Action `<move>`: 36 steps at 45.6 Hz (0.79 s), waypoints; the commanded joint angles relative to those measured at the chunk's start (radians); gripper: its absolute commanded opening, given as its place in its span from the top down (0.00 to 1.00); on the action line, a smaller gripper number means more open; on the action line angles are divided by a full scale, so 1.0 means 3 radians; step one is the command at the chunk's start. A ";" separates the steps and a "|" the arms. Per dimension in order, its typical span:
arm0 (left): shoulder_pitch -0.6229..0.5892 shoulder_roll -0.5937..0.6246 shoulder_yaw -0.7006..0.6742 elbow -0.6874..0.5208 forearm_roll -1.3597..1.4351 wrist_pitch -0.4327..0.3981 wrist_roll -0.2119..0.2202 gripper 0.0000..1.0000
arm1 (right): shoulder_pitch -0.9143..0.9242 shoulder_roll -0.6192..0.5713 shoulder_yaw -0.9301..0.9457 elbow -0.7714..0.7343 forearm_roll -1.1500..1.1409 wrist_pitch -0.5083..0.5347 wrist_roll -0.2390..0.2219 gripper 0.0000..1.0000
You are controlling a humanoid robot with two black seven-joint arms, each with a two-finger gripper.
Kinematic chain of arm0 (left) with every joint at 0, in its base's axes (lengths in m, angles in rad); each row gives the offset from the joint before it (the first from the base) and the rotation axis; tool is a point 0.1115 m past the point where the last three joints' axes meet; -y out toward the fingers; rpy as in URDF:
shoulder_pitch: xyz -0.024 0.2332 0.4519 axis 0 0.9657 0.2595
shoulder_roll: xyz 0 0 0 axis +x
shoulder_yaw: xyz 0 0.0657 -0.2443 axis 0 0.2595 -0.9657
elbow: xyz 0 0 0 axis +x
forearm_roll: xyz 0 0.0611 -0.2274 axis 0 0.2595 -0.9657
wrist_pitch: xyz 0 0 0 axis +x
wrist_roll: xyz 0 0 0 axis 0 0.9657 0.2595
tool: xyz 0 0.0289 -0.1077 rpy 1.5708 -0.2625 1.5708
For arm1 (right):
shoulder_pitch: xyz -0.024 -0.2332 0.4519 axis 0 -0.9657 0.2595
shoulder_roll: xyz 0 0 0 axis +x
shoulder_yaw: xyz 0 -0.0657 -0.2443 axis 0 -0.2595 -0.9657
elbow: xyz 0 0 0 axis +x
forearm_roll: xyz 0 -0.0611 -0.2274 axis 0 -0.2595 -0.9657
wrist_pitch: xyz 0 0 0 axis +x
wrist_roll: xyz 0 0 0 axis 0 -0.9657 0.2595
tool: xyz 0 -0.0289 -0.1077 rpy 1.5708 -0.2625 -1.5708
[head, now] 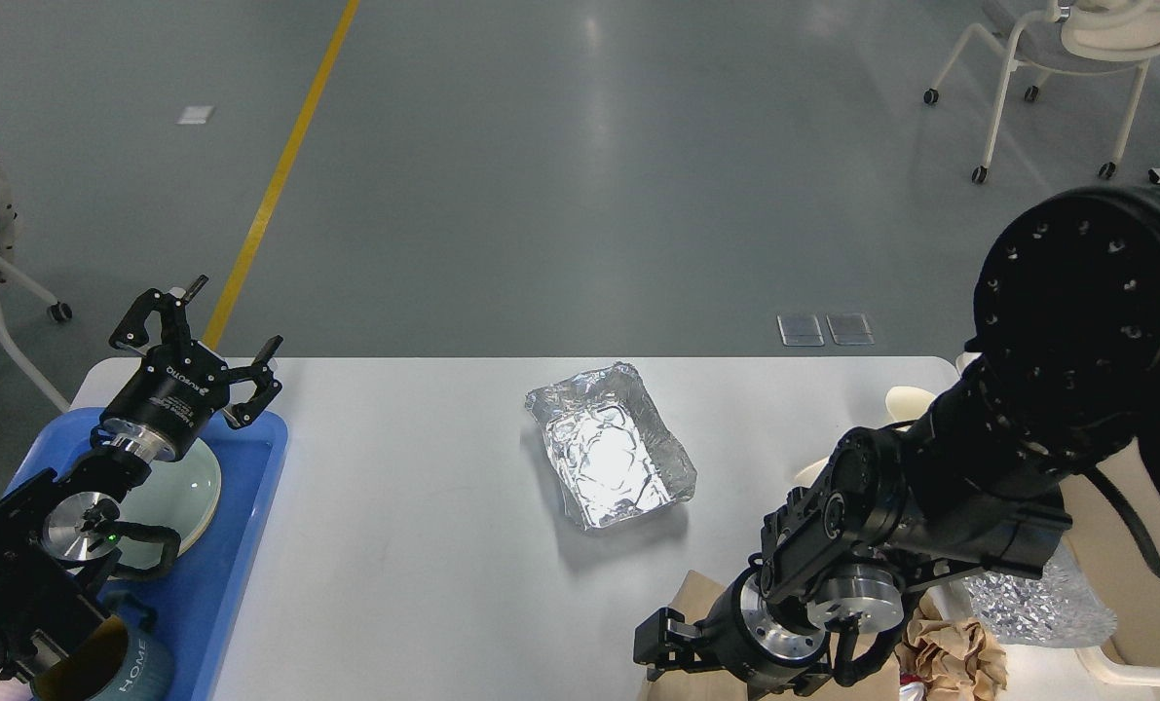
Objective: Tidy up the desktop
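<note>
The white-grey desktop (pixel 414 506) fills the lower view. An open foil tray (pixel 609 448) lies at its middle. My right gripper (pixel 672 657) is low at the front edge, over the brown paper bag (pixel 693 592), which my arm mostly hides. Only one of its fingers shows, so its state is unclear. My left gripper (pixel 211 336) is open and empty, above the far end of the blue tray (pixel 248 516).
The blue tray holds a pale green plate (pixel 190 482) and a teal mug (pixel 127 672). At the right are crumpled brown paper (pixel 954 652), crumpled foil (pixel 1032 594) and a cream bin (pixel 1149 594). A wheeled chair (pixel 1057 58) stands beyond on the floor.
</note>
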State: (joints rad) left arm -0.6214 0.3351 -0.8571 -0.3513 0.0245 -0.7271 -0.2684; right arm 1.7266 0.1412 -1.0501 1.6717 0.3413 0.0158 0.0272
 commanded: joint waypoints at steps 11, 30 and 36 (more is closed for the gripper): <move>0.0000 -0.0007 -0.0001 0.0000 0.0000 0.0000 0.0000 0.00 | -0.0228 0.0097 0.0018 -0.0152 0.0039 -0.0237 -0.0045 0.00; 0.0000 -0.0007 -0.0001 0.0000 0.0000 0.0000 0.0000 0.00 | -0.0683 0.0214 -0.0012 -0.0500 -0.0013 -0.0492 -0.0024 0.00; 0.0000 -0.0002 -0.0001 0.0000 0.0000 0.0000 0.0000 0.00 | -0.0765 0.0230 -0.0017 -0.0521 -0.0059 -0.0523 -0.0004 0.15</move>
State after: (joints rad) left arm -0.6212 0.3329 -0.8576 -0.3513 0.0245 -0.7269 -0.2684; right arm 1.5191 0.2066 -1.0534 1.5207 0.3355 -0.1327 0.0208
